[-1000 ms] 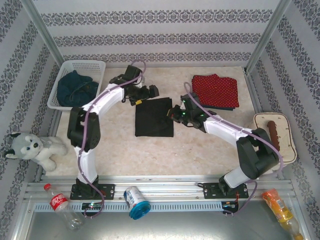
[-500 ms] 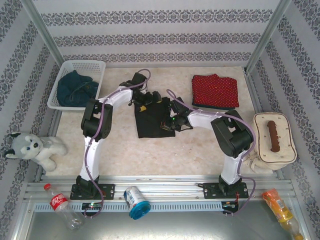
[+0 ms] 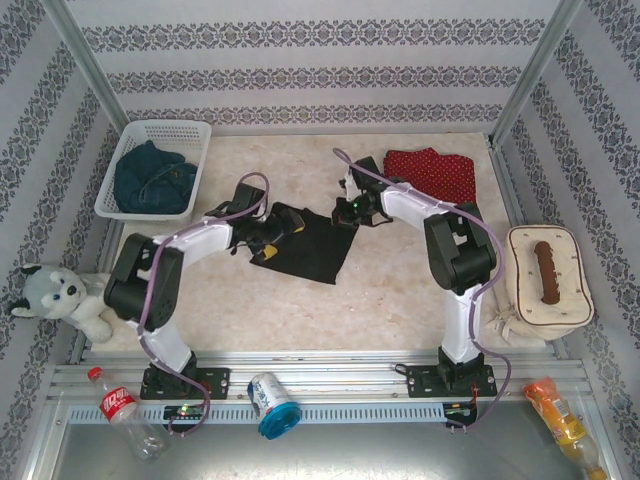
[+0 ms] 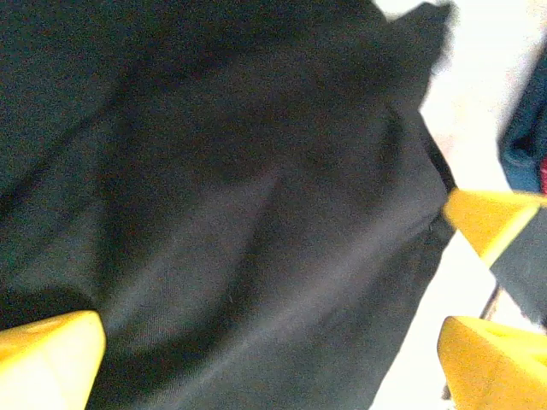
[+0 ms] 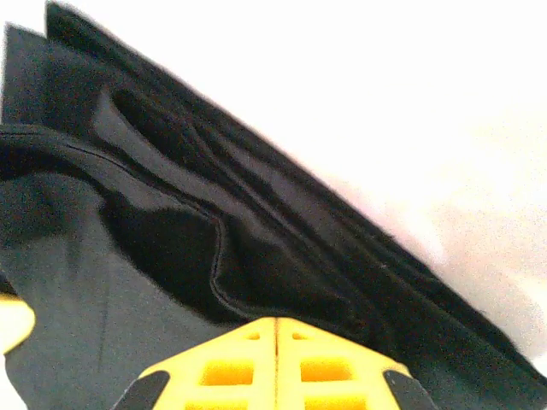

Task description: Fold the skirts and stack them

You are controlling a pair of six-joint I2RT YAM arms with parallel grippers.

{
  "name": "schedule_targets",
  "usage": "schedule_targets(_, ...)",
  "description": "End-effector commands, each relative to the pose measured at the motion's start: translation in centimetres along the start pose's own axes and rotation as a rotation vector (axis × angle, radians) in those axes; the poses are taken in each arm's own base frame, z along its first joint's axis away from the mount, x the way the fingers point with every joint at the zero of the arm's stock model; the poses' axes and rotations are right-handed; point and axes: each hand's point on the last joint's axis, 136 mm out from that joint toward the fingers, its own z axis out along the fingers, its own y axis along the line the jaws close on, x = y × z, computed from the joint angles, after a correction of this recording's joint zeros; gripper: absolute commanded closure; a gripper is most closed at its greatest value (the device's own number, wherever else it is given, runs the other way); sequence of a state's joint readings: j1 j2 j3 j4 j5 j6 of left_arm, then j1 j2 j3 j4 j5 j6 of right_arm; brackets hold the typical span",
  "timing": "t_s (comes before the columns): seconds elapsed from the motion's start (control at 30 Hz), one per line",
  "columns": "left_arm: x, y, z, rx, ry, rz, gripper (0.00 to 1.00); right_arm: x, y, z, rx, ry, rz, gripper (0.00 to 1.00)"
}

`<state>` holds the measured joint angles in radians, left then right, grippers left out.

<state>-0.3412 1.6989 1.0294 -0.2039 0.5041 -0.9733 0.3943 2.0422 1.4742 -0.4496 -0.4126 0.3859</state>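
Black skirt (image 3: 310, 255) is pinched at its far-right corner by the closed right gripper (image 5: 275, 337), the left gripper (image 4: 269, 354) is spread wide over it, and the red polka-dot skirt (image 3: 440, 175) is seen close behind.

The top cam sits high up behind the arms and looks down and forward. It gets the whole desk (image 3: 400, 300) from a good way off, with the arm bases (image 3: 182, 380) along the bottom edge. The left wrist cam is jammed right up against the black skirt (image 4: 222, 196), facing down onto it, and the left pincer (image 4: 269, 359) tips poke in at the bottom corners. The right wrist cam is just as close, looking low along the skirt's folded edge past the right pincer (image 5: 275, 333). All three share that black skirt mid-desk.
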Motion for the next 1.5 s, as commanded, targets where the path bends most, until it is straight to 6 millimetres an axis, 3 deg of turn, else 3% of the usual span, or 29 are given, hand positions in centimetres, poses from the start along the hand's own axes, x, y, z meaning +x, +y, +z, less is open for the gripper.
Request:
schedule_targets(0.0,-0.3,-4.0,-4.5,0.067,-0.079,0.093,0.00,-0.7,1.1,-2.7,0.031,-0.031,-0.099,0.80)
schedule_targets(0.13,-1.6,-3.3,-6.6,-0.093,-0.135,0.383,0.00,0.1,0.9,-4.3,0.054,-0.091,0.032,0.63)
schedule_targets(0.2,-2.6,-2.1,-6.5,-0.216,-0.122,0.513,0.00,1.0,0.3,-4.6,0.071,-0.107,0.149,0.56)
schedule_targets(0.37,-6.0,0.0,-4.3,-0.441,-0.052,0.718,0.14,3.1,0.0,-3.7,0.039,-0.119,0.333,0.39)
schedule_targets(0.53,-7.4,-0.4,-0.4,-0.372,0.051,0.741,0.30,4.4,0.2,-2.1,0.079,-0.089,0.338,0.35)
schedule_targets(0.7,-8.2,-0.9,2.4,-0.308,0.112,0.769,0.36,4.9,0.1,-0.8,0.103,-0.070,0.327,0.34)
schedule_targets(0.8,-8.8,-1.0,3.6,-0.256,0.126,0.755,0.44,5.1,0.0,-0.2,0.115,-0.055,0.314,0.34)
schedule_targets(0.9,-8.9,-1.1,4.1,-0.221,0.142,0.731,0.63,4.9,0.1,0.3,0.112,-0.047,0.301,0.37)
schedule_targets(0.93,-8.7,-1.2,4.1,-0.210,0.146,0.728,0.71,4.7,0.2,0.4,0.108,-0.046,0.292,0.42)
schedule_targets(1.0,-8.4,-1.4,3.7,-0.190,0.135,0.720,0.86,4.1,0.6,0.5,0.094,-0.047,0.254,0.69)
schedule_targets(1.07,-8.0,-1.8,2.9,-0.161,0.107,0.707,1.00,2.9,1.2,-0.1,0.085,-0.060,0.202,0.88)
schedule_targets(1.17,-7.3,-1.8,0.9,-0.132,0.055,0.665,1.00,1.6,1.4,-1.4,0.053,-0.078,0.121,1.00)
schedule_targets(1.33,-6.4,-1.6,-1.3,-0.102,-0.027,0.620,1.00,0.4,1.9,-1.6,-0.050,-0.044,-0.045,1.00)
schedule_targets(1.47,-8.1,0.4,-1.2,-0.186,-0.086,0.578,1.00,-1.4,1.2,-1.0,-0.075,-0.042,-0.055,1.00)
